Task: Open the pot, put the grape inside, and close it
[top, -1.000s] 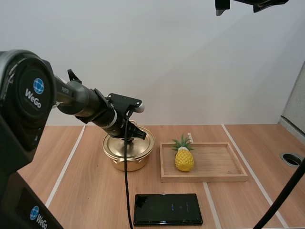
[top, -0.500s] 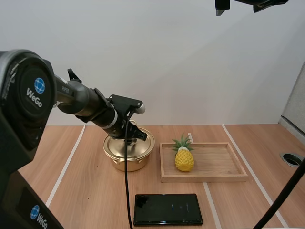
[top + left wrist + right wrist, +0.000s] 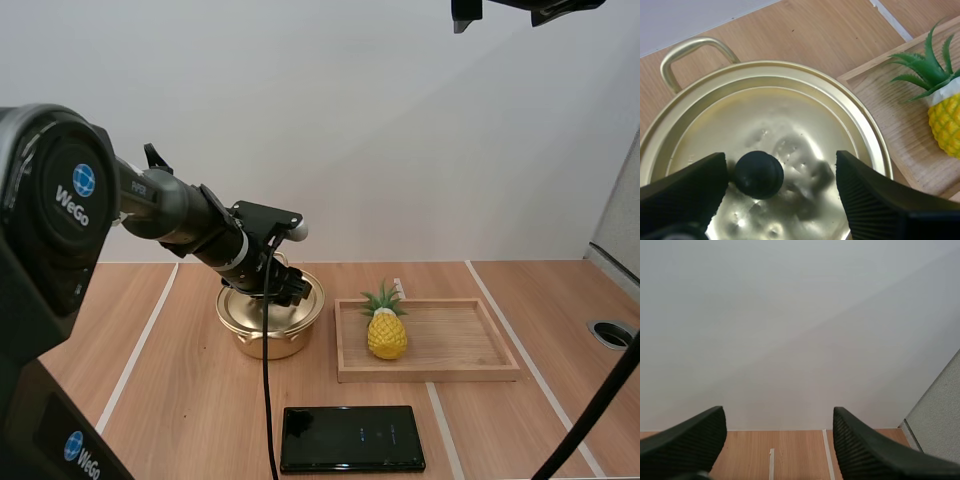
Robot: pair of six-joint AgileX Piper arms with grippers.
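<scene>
While left fingers [image 3: 682, 192] straddle knob [image 3: 759, 174], spread | lid [image 3: 795, 112] flat on pot [image 3: 266, 344], knob up | right fingers [image 3: 687, 440] spread

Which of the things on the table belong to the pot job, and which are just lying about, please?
For the job: pot, lid, left gripper, jaws open either side of the lid's knob.
Lying about: wooden tray, black phone; the pineapple too, unless it is the fruit meant.

Pineapple [image 3: 386, 336] on its side at left end of wooden tray [image 3: 455, 338]; black phone [image 3: 352, 438] flat on counter [image 3: 180, 400], just before tray.
</scene>
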